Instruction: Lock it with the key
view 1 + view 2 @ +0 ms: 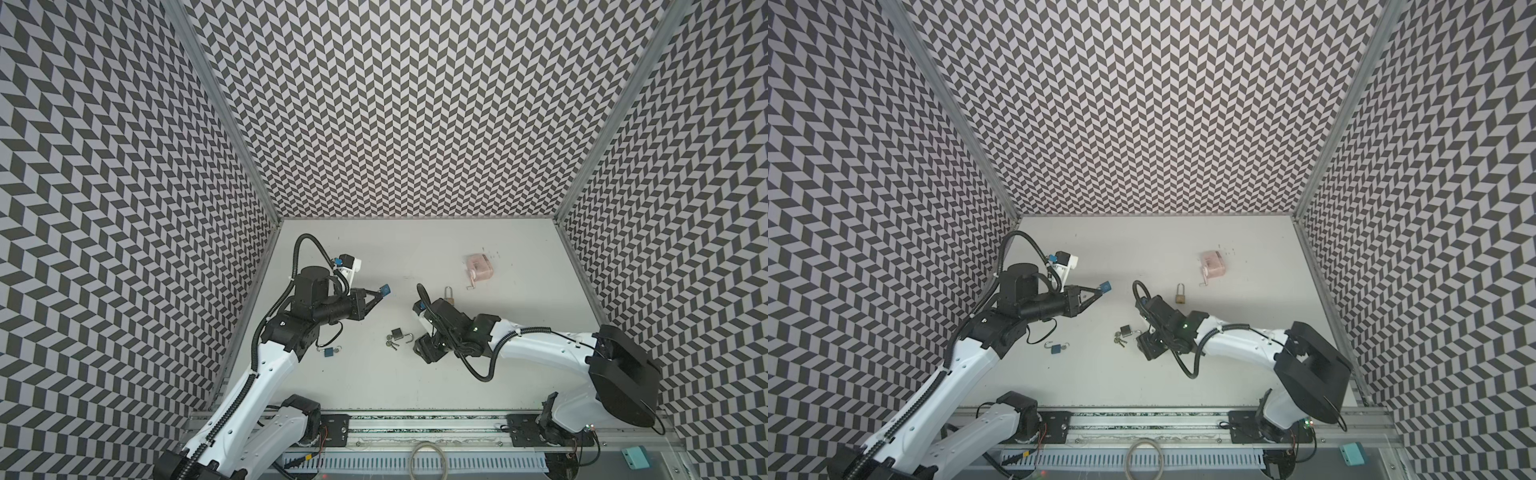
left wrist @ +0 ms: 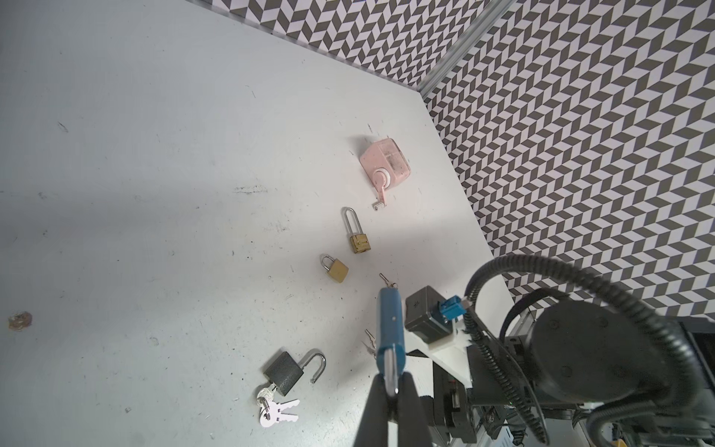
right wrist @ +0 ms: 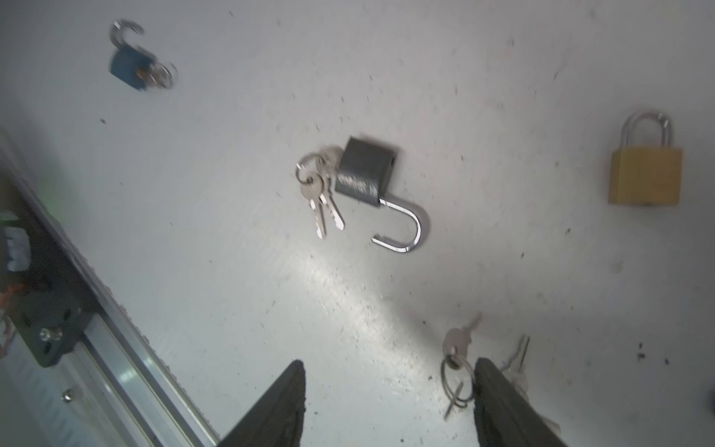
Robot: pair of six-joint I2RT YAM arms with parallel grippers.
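Note:
My left gripper [image 1: 379, 294] [image 2: 390, 387] is raised above the table and shut on the shackle of a blue padlock [image 1: 385, 289] [image 1: 1105, 286] [image 2: 390, 321]. The lock body sticks out past the fingertips. A small key [image 2: 384, 278] shows at its far end; I cannot tell whether it sits in the lock. My right gripper [image 3: 389, 363] hangs low over the table, open, with nothing between its fingers. A loose key ring [image 3: 456, 371] lies against the inside of one finger [image 3: 499, 402]. In both top views the right wrist hides those fingers.
An open dark grey padlock [image 1: 399, 334] [image 3: 367, 166] lies mid-table with keys in it. Another blue padlock [image 1: 330, 352] [image 3: 125, 67] lies by the left arm. A long-shackle brass padlock [image 1: 449, 296], a small brass padlock [image 3: 645, 174] and a pink pencil sharpener lie further back.

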